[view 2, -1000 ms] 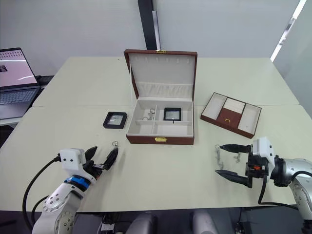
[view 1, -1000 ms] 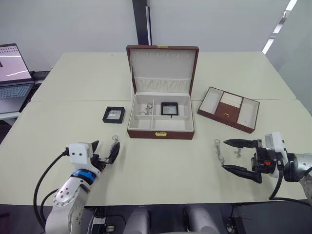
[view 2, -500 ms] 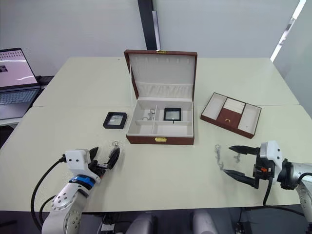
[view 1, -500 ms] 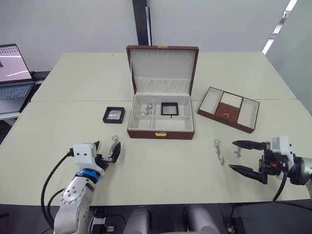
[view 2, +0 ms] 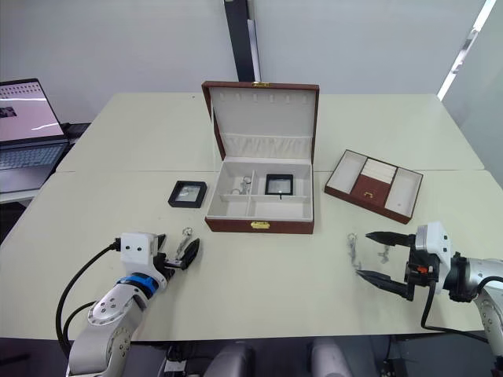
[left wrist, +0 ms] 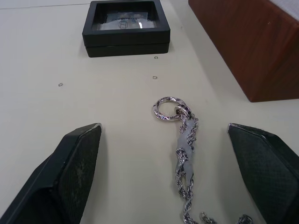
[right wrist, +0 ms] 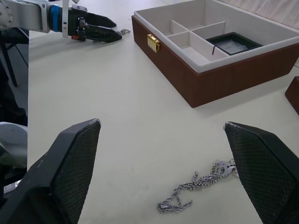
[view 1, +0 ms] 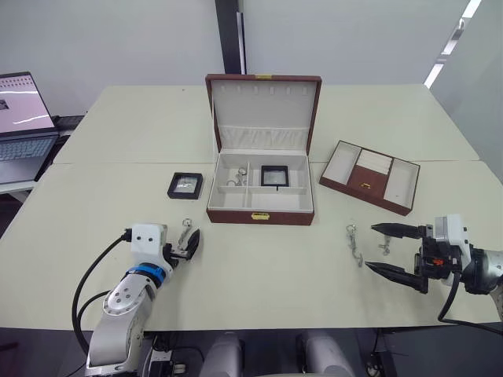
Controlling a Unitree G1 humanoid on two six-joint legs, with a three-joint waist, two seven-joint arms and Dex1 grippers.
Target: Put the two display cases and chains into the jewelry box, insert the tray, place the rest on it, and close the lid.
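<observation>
The jewelry box [view 1: 259,210] stands open mid-table, its lid [view 1: 262,106] upright. One display case [view 1: 273,175] lies in the box's back right compartment, and small silvery pieces [view 1: 234,180] lie in its back left one. The other display case [view 1: 185,185] rests on the table left of the box. A chain [left wrist: 184,140] lies between the fingers of my open left gripper [view 1: 187,243], untouched. A second chain [view 1: 353,244] lies just ahead of my open right gripper [view 1: 370,247]. The tray [view 1: 369,176] sits right of the box.
A small silvery piece [view 1: 384,249] lies on the table between the right gripper's fingers. An open laptop [view 1: 20,118] stands off the table's far left. The table's front edge runs close behind both grippers.
My left gripper has turned and edged forward so its fingers straddle the chain. My right gripper has drawn back a little from the second chain. Both stay open.
</observation>
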